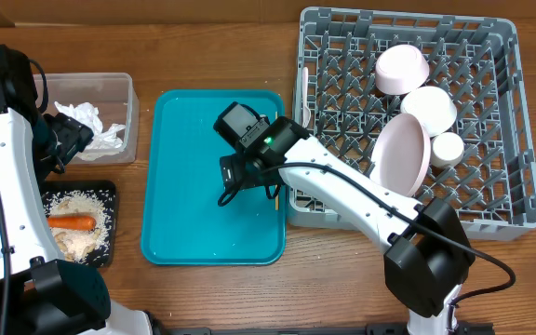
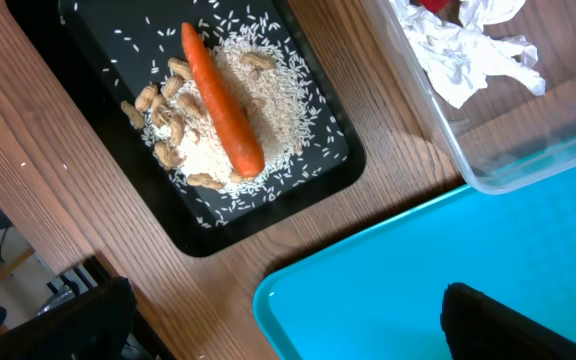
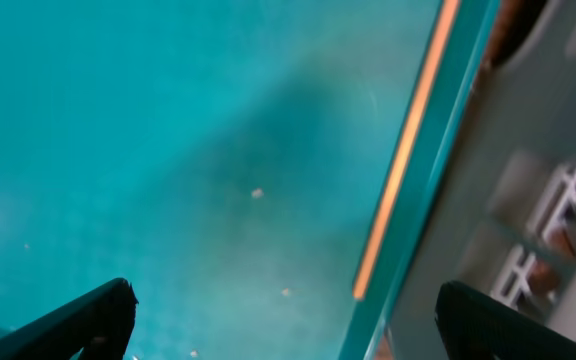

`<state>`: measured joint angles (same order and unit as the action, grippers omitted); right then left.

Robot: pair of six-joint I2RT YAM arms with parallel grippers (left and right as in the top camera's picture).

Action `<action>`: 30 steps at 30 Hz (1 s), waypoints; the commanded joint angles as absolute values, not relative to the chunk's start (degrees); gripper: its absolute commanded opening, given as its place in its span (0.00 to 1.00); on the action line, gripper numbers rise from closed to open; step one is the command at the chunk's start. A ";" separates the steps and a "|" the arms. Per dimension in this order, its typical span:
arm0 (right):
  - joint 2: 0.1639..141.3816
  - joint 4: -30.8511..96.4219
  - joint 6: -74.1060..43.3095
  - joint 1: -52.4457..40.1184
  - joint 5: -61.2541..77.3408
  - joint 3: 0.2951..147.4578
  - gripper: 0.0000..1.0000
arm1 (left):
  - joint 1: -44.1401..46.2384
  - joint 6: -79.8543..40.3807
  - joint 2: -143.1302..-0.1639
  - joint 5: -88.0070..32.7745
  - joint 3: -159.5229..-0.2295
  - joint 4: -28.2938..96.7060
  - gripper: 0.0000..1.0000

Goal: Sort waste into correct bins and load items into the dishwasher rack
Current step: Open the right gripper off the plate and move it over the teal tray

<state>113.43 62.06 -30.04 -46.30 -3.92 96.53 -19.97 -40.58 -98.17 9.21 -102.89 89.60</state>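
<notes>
the grey dishwasher rack fills the far right corner of the wooden bench. inside it a pale pink bowl lies near the far wall, a white bowl sits just beside it, a small white cup is next along, and a large pale pink dish leans on edge against the pegs. a slim white utensil, which looks like the fork, stands at the rack's left wall.

the teal tray lies mid-bench, its right rim touching the rack or very near it. the right gripper hangs over the tray's right half with its jaws spread wide and nothing between them. a thin wooden chopstick lies along the inside of the tray's right rim, off to one side of the jaws. a few pale crumbs dot the tray floor.

at the bench's left edge the clear tub holds crumpled white napkins and a scrap of red wrapper. nearer the front, the black tray carries a heap of rice, peanuts and an orange carrot lying across the heap.

the left gripper hovers near the black tray, jaws fully apart and empty.
</notes>
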 commanded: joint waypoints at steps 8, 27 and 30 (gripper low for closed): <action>109.62 89.67 -41.65 -48.88 -21.34 128.86 1.00 | -19.68 -41.82 -98.67 9.17 -103.24 89.54 1.00; 92.38 96.95 -19.35 1.28 -19.20 125.08 1.00 | -19.68 -42.17 -98.67 0.84 -103.24 87.50 1.00; 92.71 96.86 -19.94 8.82 -17.21 122.32 1.00 | -19.25 -37.52 -98.67 -11.57 -103.24 90.61 1.00</action>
<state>92.79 97.06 -20.71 4.29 -19.20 123.98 -19.97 -40.71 -98.17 2.04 -102.89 89.34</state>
